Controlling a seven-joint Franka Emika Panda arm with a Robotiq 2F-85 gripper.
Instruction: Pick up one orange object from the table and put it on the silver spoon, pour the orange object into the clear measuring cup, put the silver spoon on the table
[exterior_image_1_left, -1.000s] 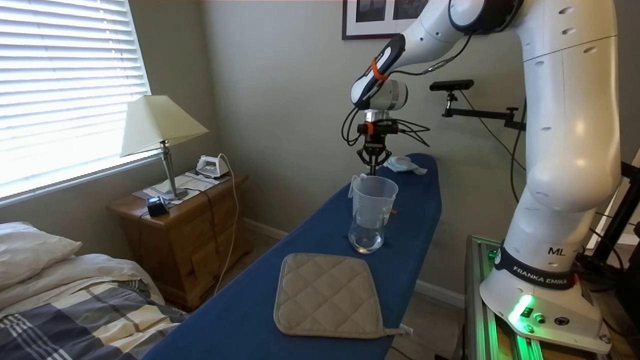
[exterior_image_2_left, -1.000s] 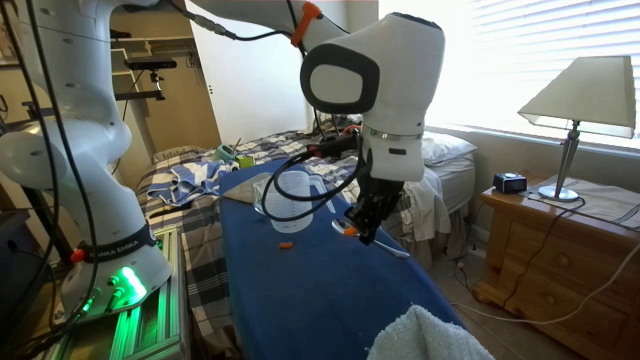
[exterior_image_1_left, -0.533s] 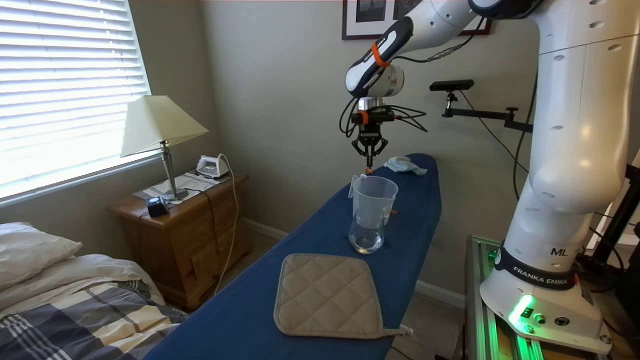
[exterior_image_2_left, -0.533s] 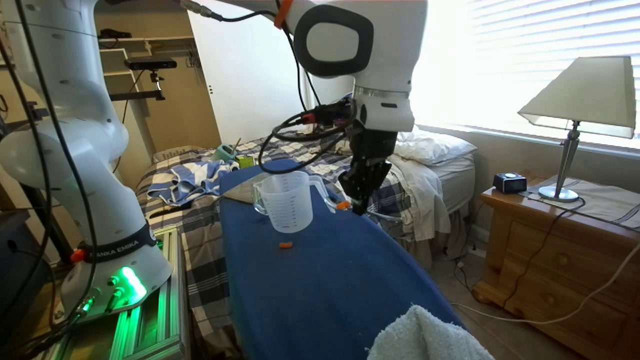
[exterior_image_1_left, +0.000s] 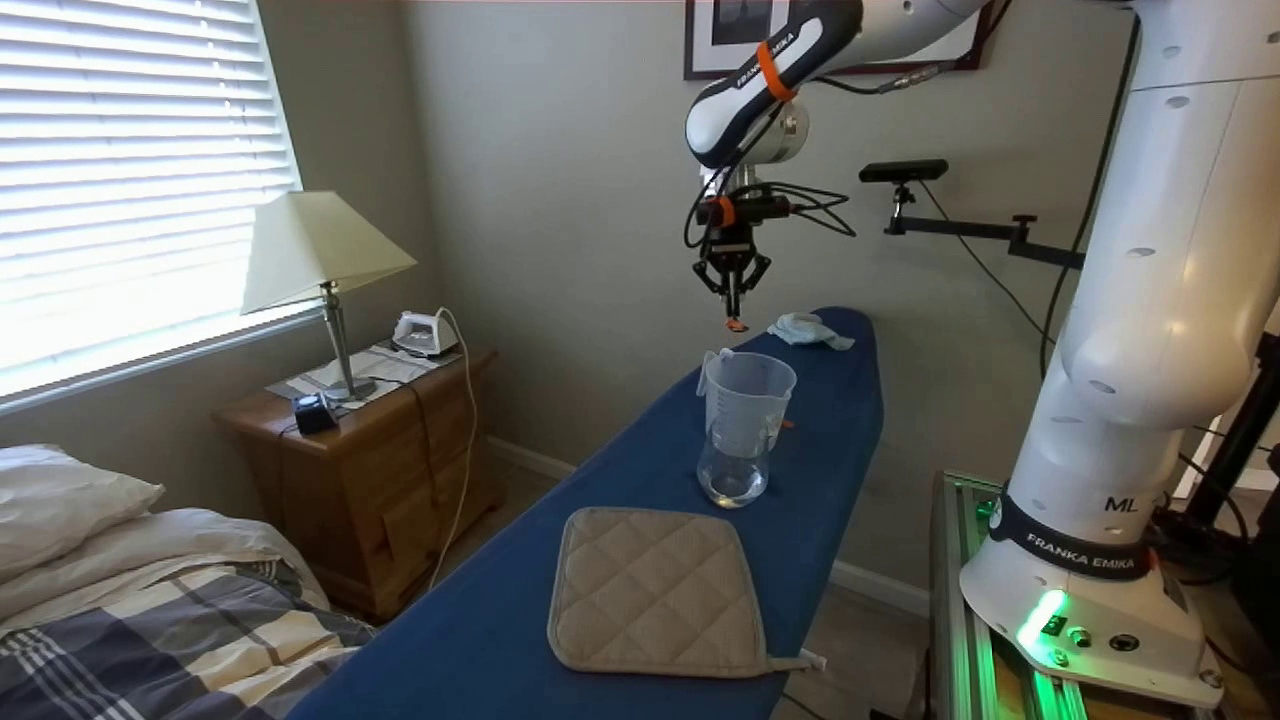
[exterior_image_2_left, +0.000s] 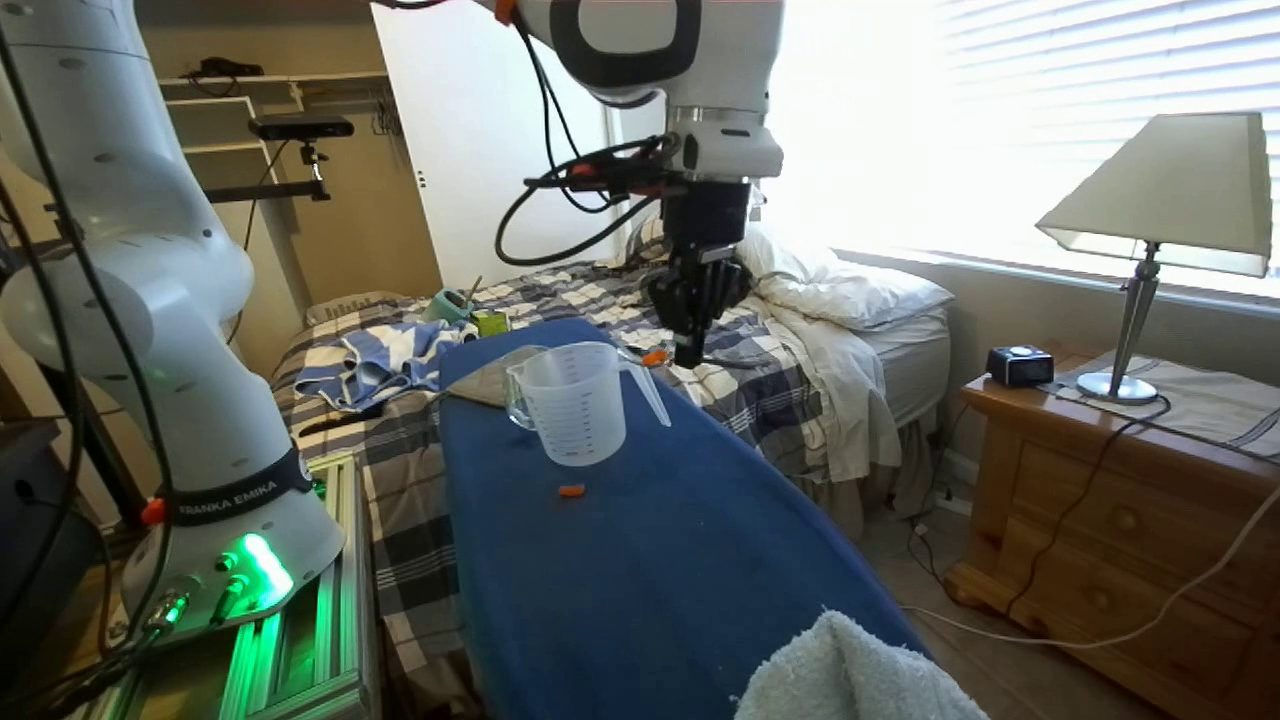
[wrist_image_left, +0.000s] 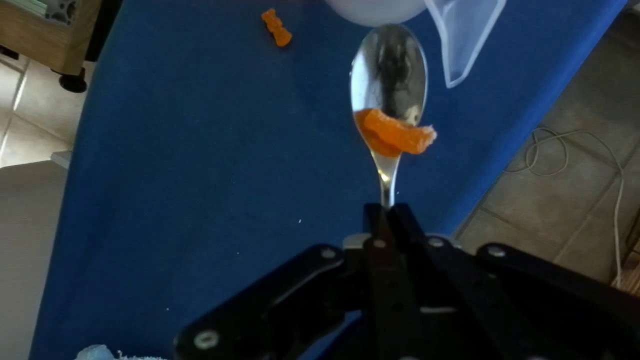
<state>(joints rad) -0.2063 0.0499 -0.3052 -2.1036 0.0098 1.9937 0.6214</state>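
Silver metal is pinched between the jaws of the gripper (wrist_image_left: 386, 210): the handle of the silver spoon (wrist_image_left: 389, 85). Just ahead of them, the orange object (wrist_image_left: 400, 132) lies across the bowl's neck, overhanging its edge — a jolt or early tilt could drop it short of the clear measuring cup (exterior_image_2_left: 578, 405), farthest from the jaws, past the tip.

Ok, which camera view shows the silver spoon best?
The wrist view: it shows the silver spoon close up, with the orange object across its bowl. In both exterior views the spoon is small and indistinct.
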